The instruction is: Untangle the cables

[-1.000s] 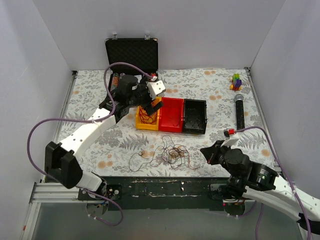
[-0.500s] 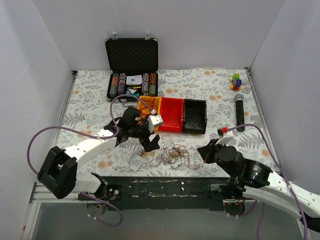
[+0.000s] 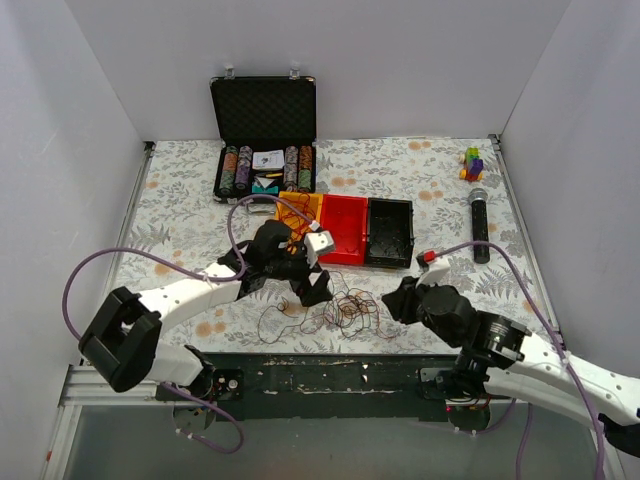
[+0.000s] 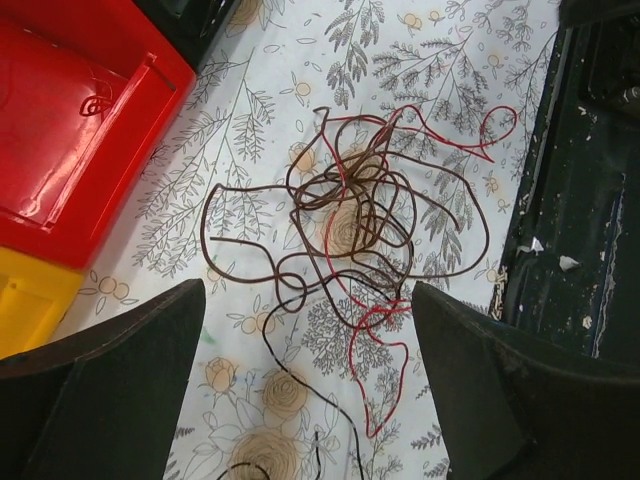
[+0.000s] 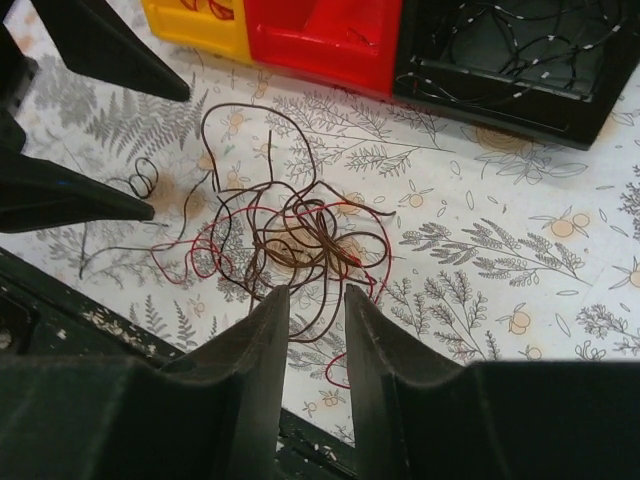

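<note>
The cables (image 3: 345,310) lie as a loose nest of thin red and dark brown wires on the floral table near its front edge. My left gripper (image 3: 312,288) hovers just left of the nest. In the left wrist view the gripper (image 4: 310,400) is wide open and empty, with the nest (image 4: 350,210) ahead of its fingertips and a red loop between them on the table. My right gripper (image 3: 392,298) sits just right of the nest. In the right wrist view the gripper (image 5: 315,295) stands narrowly open above the nest's (image 5: 300,235) near edge, gripping nothing.
Yellow (image 3: 298,214), red (image 3: 343,230) and black (image 3: 390,232) bins stand in a row behind the nest; the yellow and black ones hold thin wires. An open poker-chip case (image 3: 264,110) is at the back, a microphone (image 3: 479,225) and toy blocks (image 3: 472,162) at the right. The black front rail (image 3: 330,372) borders the table.
My left arm has come down from the yellow bin to the table beside the nest. My right gripper has barely moved.
</note>
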Available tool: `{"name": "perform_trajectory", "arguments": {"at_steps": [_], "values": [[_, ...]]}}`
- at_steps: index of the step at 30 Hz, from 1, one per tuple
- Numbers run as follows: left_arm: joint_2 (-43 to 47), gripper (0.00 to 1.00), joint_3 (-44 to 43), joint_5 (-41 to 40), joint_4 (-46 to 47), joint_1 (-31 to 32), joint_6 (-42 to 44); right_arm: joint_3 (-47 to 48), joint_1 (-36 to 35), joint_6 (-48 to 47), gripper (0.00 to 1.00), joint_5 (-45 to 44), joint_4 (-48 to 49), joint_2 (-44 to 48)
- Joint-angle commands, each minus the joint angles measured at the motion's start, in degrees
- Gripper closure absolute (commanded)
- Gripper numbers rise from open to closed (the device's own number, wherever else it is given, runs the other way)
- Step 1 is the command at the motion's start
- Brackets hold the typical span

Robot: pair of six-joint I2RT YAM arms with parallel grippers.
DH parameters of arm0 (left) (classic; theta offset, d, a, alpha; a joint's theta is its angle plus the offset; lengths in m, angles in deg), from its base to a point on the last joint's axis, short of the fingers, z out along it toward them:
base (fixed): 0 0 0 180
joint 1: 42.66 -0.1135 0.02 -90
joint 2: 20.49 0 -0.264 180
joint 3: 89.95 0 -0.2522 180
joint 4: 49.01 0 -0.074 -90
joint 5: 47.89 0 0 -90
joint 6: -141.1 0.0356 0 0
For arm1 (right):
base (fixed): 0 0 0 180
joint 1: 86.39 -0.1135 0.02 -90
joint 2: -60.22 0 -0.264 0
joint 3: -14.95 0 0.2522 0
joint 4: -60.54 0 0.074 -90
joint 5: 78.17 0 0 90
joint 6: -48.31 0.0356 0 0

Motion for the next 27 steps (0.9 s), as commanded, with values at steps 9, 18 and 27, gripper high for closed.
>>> {"name": "perform_trajectory", "arguments": {"at_steps": [9,18,27], "values": [[30.17,0.15,17.66,-3.99,-9.56,0.07,19.50,12.35,3.69,-5.34,0.48,16.89,24.75,-31.74],[30.71,0.17,16.79,-7.24,-10.62,-0.01,19.07,17.89,5.72,-6.13,0.47,23.41,30.85,-47.48],[31.94,0.17,17.41,-6.01,-8.25,0.07,18.89,21.32,5.90,-8.77,0.53,23.32,29.97,-55.05]]}}
